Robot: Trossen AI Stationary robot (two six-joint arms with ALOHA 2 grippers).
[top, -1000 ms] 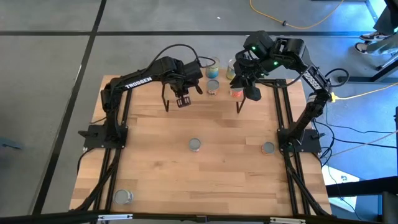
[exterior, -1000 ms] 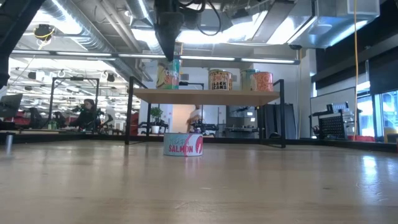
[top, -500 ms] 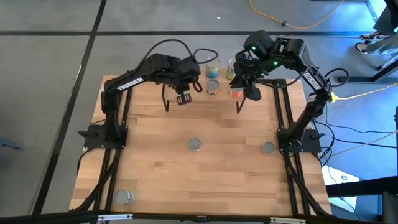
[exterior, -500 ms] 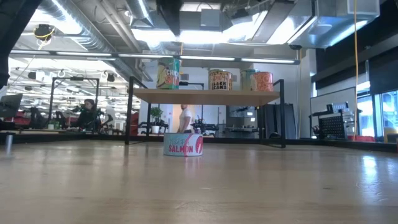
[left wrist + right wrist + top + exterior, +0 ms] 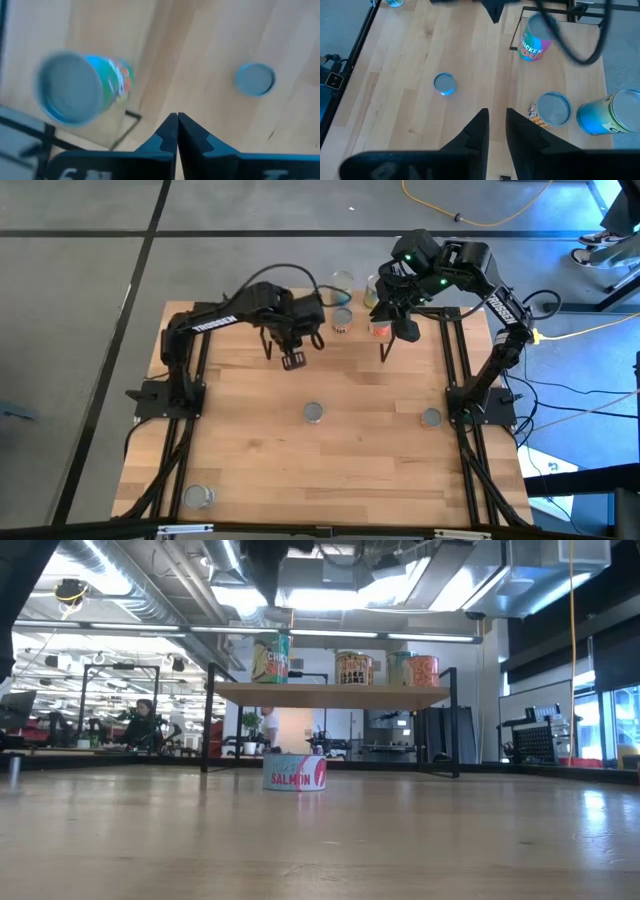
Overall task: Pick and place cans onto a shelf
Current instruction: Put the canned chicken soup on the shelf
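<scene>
The shelf [image 5: 330,692] stands at the table's far edge, with several cans upright on its top. One is a tall chicken can [image 5: 270,657] at the shelf's left end, which also shows in the left wrist view [image 5: 80,87]. A flat salmon can [image 5: 295,772] rests on the table in front of the shelf [image 5: 314,413]. Two more cans [image 5: 431,418] [image 5: 199,496] stand on the table. My left gripper [image 5: 293,359] is shut and empty, high above the table just near of the shelf's left part. My right gripper [image 5: 400,326] hovers over the shelf's right end, its fingers [image 5: 479,127] a little apart and empty.
The shelf's thin black legs [image 5: 268,350] [image 5: 385,356] stand on the table. Black rails run along the table's left and right sides [image 5: 190,430]. Bare wood lies between the salmon can and the near edge. A person shows far off in the room [image 5: 268,725].
My left gripper has risen from just above the chicken can and drawn back toward the table's near edge. The chicken can stays upright on the shelf's left end.
</scene>
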